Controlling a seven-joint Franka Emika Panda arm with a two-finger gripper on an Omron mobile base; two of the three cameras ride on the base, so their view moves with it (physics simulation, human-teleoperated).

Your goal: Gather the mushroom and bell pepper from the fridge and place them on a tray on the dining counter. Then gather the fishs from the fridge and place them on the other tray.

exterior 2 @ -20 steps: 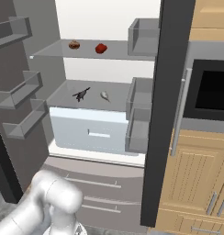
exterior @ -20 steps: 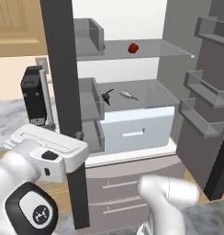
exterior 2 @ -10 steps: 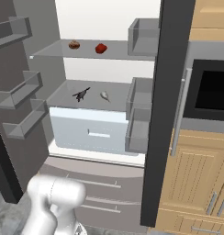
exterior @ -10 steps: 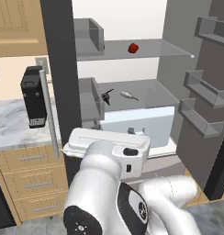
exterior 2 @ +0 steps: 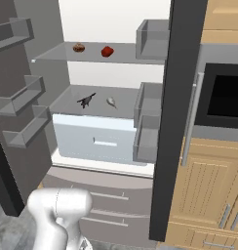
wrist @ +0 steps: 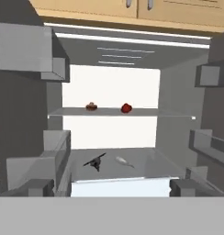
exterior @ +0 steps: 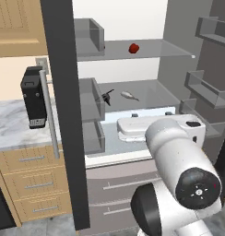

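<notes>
The fridge (exterior 2: 179, 112) stands open in front of me. On its upper glass shelf sit the brown mushroom (exterior 2: 79, 48) (wrist: 91, 106) and, to its right, the red bell pepper (exterior 2: 107, 51) (exterior: 133, 48) (wrist: 126, 108). On the shelf below lie two fishs: a dark one (exterior 2: 86, 100) (wrist: 95, 162) (exterior: 106, 96) and a silvery one (exterior 2: 111, 102) (wrist: 123, 160) (exterior: 129, 95). My gripper (wrist: 111, 189) is open and holds nothing, outside the fridge and level with the lower shelf. Both trays and the dining counter are out of view.
A white drawer (exterior 2: 96, 139) juts out under the fish shelf. Door bins (exterior: 211, 87) line the open right door, and bins (exterior 2: 150, 122) hang on the other door. A black appliance (exterior: 33, 99) stands on the marble counter to the left. A built-in oven (exterior 2: 226, 97) sits to the right.
My arm has swung from the lower left across to the right of the left base view. The things in the fridge have not moved, and the gripper has stayed open.
</notes>
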